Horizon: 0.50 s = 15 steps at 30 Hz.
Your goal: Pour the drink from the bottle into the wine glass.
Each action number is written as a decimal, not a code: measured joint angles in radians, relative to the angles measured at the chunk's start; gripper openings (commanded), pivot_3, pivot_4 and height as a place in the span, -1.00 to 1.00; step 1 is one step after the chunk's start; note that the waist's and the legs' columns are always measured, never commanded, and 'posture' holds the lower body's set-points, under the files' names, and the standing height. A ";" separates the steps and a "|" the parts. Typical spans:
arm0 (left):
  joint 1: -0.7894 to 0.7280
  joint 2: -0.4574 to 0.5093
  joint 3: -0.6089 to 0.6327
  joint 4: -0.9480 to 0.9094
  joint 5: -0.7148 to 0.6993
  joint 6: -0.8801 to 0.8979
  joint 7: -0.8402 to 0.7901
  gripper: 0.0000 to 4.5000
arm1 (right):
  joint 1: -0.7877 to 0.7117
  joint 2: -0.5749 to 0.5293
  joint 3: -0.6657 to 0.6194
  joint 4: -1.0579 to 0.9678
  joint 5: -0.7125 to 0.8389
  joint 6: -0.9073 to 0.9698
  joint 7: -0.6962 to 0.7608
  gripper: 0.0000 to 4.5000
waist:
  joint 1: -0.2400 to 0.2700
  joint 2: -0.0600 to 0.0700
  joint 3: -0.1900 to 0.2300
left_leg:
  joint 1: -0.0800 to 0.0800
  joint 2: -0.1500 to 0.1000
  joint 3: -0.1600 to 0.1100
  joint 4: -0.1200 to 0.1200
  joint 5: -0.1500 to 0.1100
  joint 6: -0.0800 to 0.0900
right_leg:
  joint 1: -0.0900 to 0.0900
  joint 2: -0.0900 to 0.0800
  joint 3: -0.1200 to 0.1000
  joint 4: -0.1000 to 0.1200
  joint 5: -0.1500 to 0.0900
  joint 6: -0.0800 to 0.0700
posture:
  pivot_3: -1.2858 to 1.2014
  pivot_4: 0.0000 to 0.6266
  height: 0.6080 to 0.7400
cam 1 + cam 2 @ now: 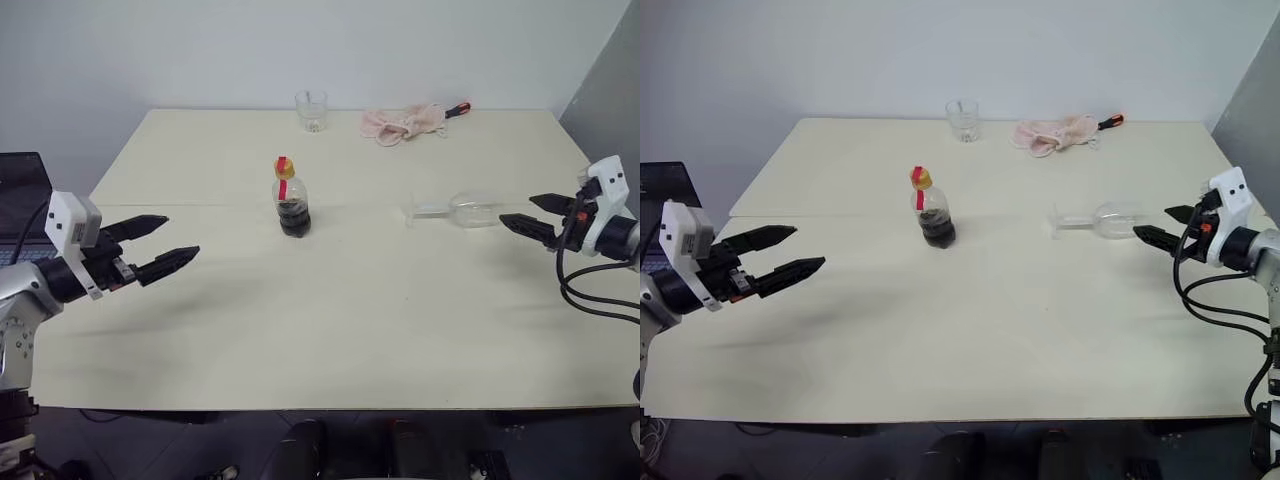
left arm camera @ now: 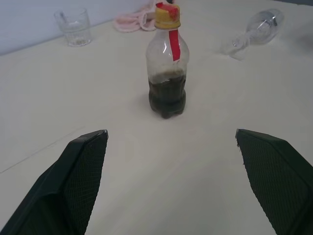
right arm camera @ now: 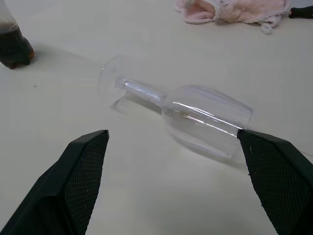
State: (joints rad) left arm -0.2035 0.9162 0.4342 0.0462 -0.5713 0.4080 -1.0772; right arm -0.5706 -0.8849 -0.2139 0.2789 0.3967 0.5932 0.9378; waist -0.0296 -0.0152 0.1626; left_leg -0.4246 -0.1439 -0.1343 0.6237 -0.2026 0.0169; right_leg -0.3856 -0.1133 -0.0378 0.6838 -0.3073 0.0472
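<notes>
1. Cream-coloured worktop (image 1: 330, 330) carries all the things, with a pale wall behind it.
2. The bottle (image 1: 290, 198) stands upright near the middle of the worktop, its yellow cap on and a red strip running down the neck.
3. The drink (image 2: 167, 95), dark and nearly black, fills only the lower part of the bottle.
4. The wine glass (image 1: 465, 210) lies on its side to the right of the bottle and well apart from it, with its round foot towards the bottle and the mouth of its bowl towards the right edge of the worktop.
5. The left pincer (image 1: 168, 243) hangs above the left part of the worktop with its two black fingers spread wide, gripping nothing; it points towards the bottle, which is well apart from it.
6. The right pincer (image 1: 524, 212) is also spread wide and empty. It points at the open end of the wine glass, with its tips just beside the bowl.
7. A short clear tumbler (image 1: 311, 110) stands upright near the far edge of the worktop.
8. A crumpled pink cloth (image 1: 403, 122) lies to the right of the tumbler, with a red-and-black handle (image 1: 458, 109) just beside it.
</notes>
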 measured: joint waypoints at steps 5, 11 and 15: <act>-0.028 -0.006 0.000 0.016 0.003 0.000 0.021 0.99 | 0.000 0.000 0.003 -0.001 0.001 0.002 0.006 1.00 | 0.000 0.000 0.000 | 0.000 0.000 0.000 0.000 0.000 0.000 | 0.000 0.000 0.000 -0.001 0.001 0.001 | 0.03 -0.52 1.00; -0.146 -0.150 -0.079 0.072 0.139 -0.128 0.199 0.99 | 0.003 0.016 0.037 -0.085 0.012 0.035 0.022 1.00 | 0.004 0.001 0.000 | 0.000 0.000 0.000 0.002 0.000 0.000 | 0.002 0.000 -0.001 -0.001 0.003 0.002 | 0.03 -0.52 1.00; -0.222 -0.347 -0.172 0.129 0.253 -0.225 0.394 0.99 | 0.007 0.115 0.127 -0.314 0.064 0.117 0.015 1.00 | 0.003 -0.001 0.000 | -0.001 0.000 0.001 0.005 0.002 -0.003 | 0.002 0.000 0.000 -0.003 0.005 0.004 | 0.03 -0.52 1.00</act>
State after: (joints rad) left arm -0.4253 0.5693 0.2624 0.1749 -0.3188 0.1830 -0.6829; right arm -0.5632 -0.7703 -0.0871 -0.0351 0.4610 0.7100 0.9532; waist -0.0264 -0.0160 0.1624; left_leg -0.4257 -0.1441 -0.1336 0.6283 -0.2005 0.0135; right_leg -0.3835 -0.1132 -0.0373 0.6810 -0.3020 0.0514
